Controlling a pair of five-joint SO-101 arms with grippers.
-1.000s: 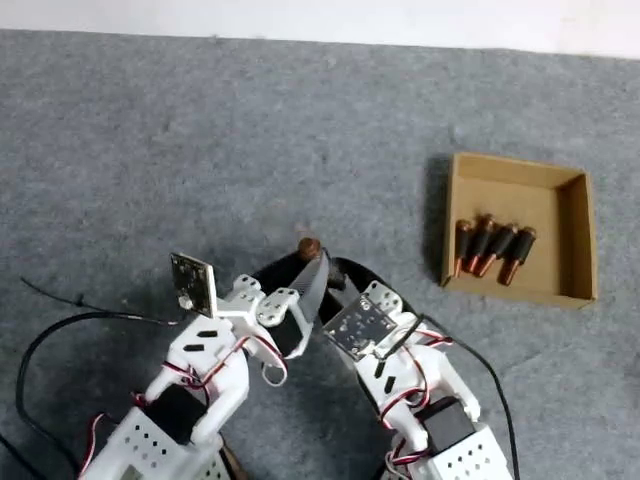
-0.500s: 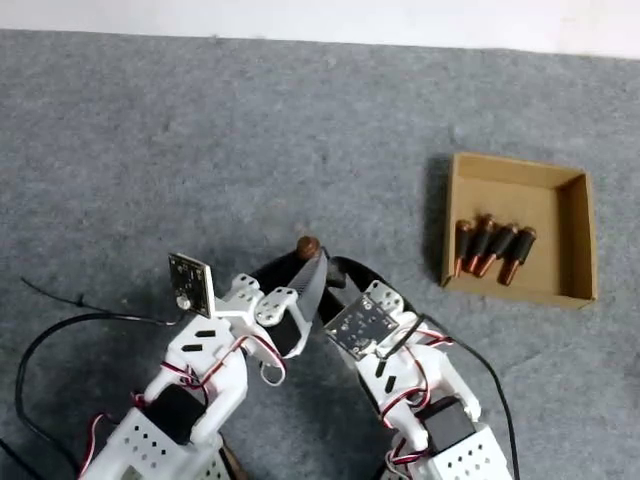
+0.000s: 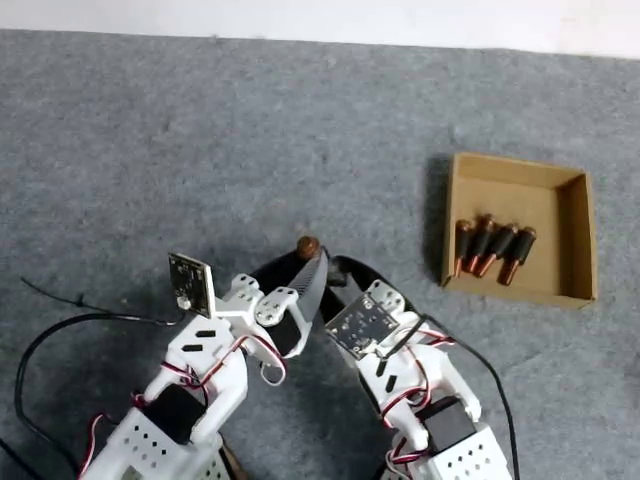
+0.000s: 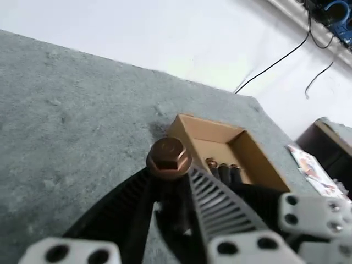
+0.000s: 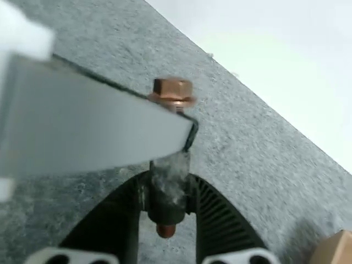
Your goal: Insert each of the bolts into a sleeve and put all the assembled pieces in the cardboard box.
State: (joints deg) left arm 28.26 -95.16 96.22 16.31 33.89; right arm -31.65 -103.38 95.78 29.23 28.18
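The left gripper has its jaws closed on the bolt, just under its copper head, above the near middle of the grey table. The right gripper holds in its jaws the sleeve, and the bolt passes through it. Four assembled pieces lie side by side in the cardboard box, well apart from the arms.

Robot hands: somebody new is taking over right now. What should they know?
Left hand: shut on the copper hex-head bolt.
Right hand: shut on the dark tube-shaped sleeve; the bolt's tip pokes out beneath it.
Done: four assembled pieces lie in the brown cardboard box.
Left: put this fifth piece in the box.
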